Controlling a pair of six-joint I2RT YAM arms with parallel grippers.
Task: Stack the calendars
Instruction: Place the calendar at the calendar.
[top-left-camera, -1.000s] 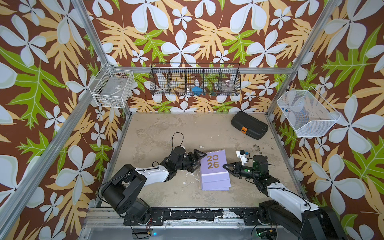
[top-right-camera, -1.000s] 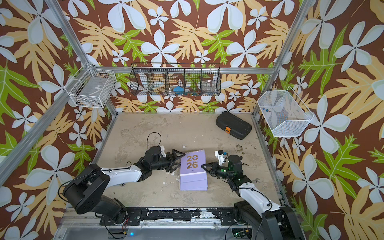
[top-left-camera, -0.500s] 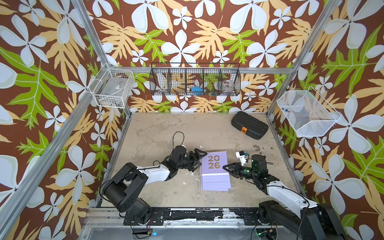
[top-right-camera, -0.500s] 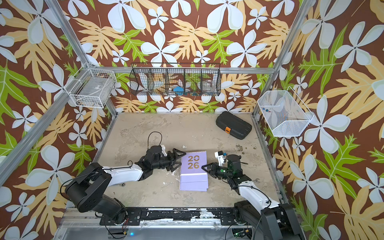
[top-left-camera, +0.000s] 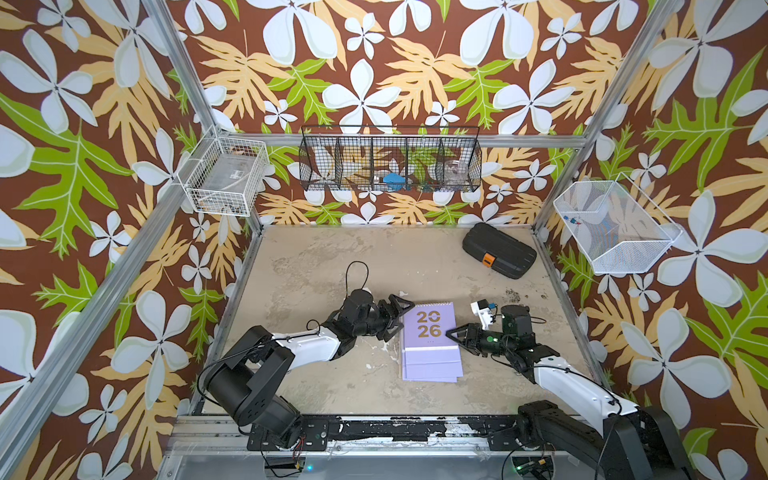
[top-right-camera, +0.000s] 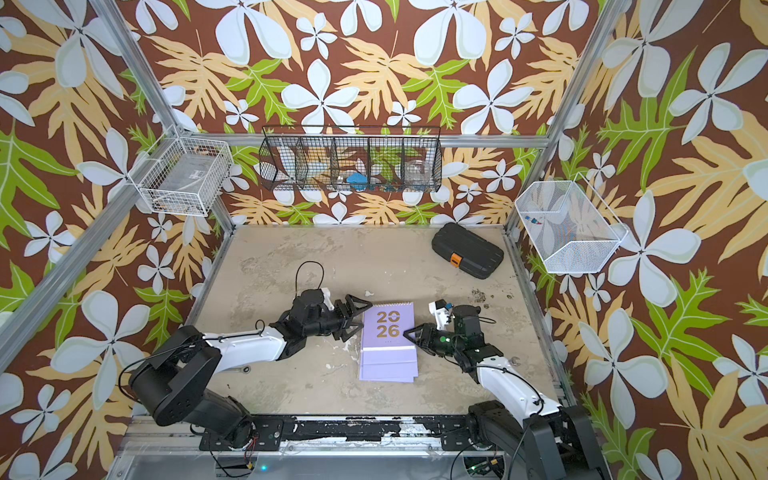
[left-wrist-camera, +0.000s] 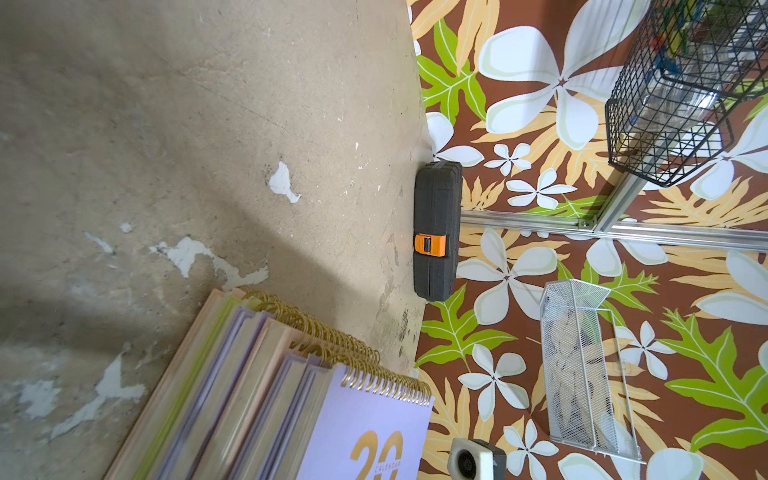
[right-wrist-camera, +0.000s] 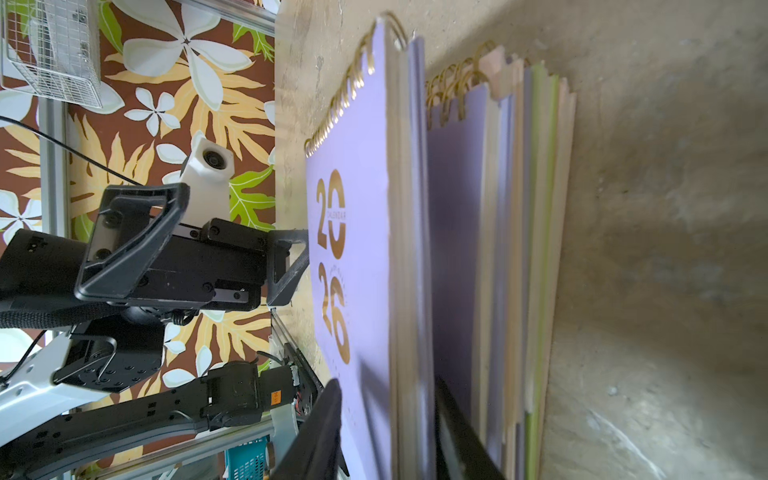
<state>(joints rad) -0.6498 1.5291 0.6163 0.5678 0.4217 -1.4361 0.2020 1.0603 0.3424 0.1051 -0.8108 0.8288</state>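
Atop the stacked calendars (top-left-camera: 432, 362), lilac cover (top-left-camera: 446, 320), gold "2026", "CALENDAR"

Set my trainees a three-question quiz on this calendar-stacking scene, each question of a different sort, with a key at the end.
1. True or false: the left hand is open beside the calendar stack and holds nothing.
2. The top calendar has a cover that is: A lilac, B light green, C pale pink.
3. Fill in: the black case near the back wall has an ____ latch.
Key: 1 true; 2 A; 3 orange.
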